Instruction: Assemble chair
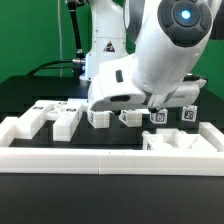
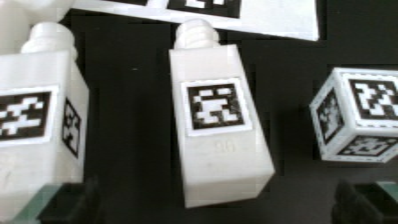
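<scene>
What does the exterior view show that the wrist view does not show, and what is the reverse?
Only the exterior view shows the white arm, the low white border wall in front, and the whole row of loose chair parts on the black table.

Only the wrist view shows three parts close enough to read their tag patterns, the middle part among them. It also shows an edge of the marker board and the dark tips of the jaws, wide apart and gripping nothing.

Both show white tagged parts lying apart on the black table. I cannot tell which of the row these three are.
</scene>
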